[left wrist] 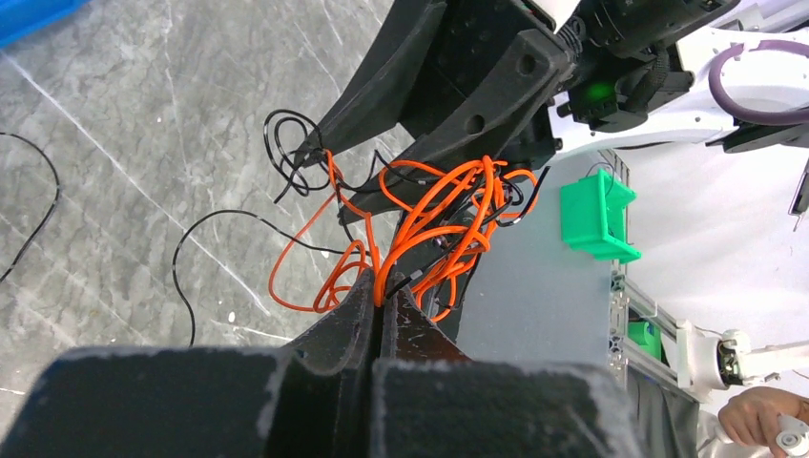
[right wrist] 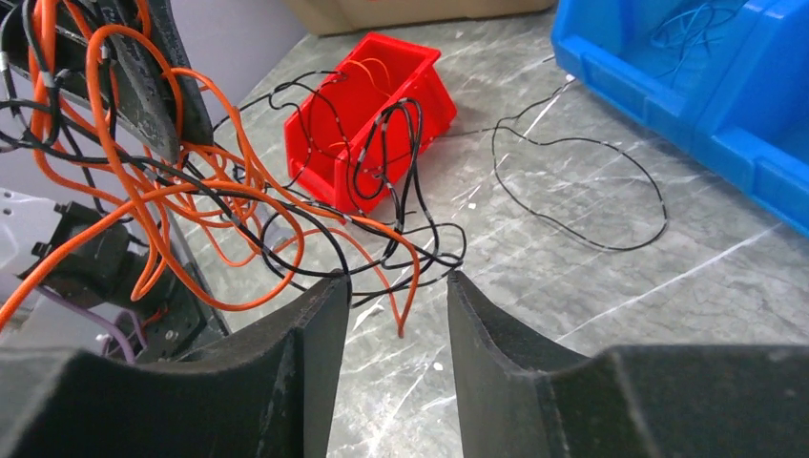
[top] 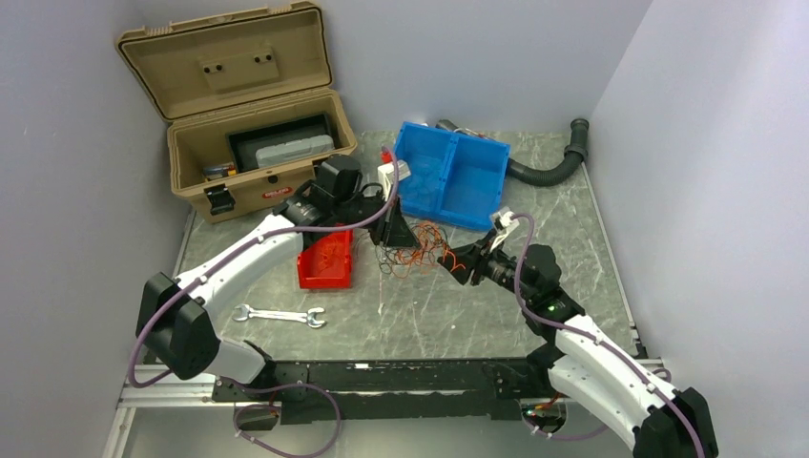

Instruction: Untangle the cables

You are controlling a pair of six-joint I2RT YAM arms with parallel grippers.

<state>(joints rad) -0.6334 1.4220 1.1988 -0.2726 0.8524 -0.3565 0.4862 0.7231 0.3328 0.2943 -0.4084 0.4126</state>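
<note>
cables [top: 421, 250] bunch mid-table, between the grippers. left gripper [left wrist: 382, 298] jaws pressed together, pinching orange strands. right gripper [right wrist: 389, 286] at the knot's 4 o'clock, jaws spread, perhaps around nothing. i'd close on one black loop, then draw apart slowly.

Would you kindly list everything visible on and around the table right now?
cables: one tangle, orange and black, table centre between the arms
toolbox: one, tan, lid open, back left
blue bin: one, two compartments, back centre
red bin: one, small, left of the tangle
wrench: one, silver, near left
ribbed hose: one, black, back right corner
table: one, grey marbled
left fingers: two, black, shut on the cables
right fingers: two, black, open, at the tangle's edge
</note>
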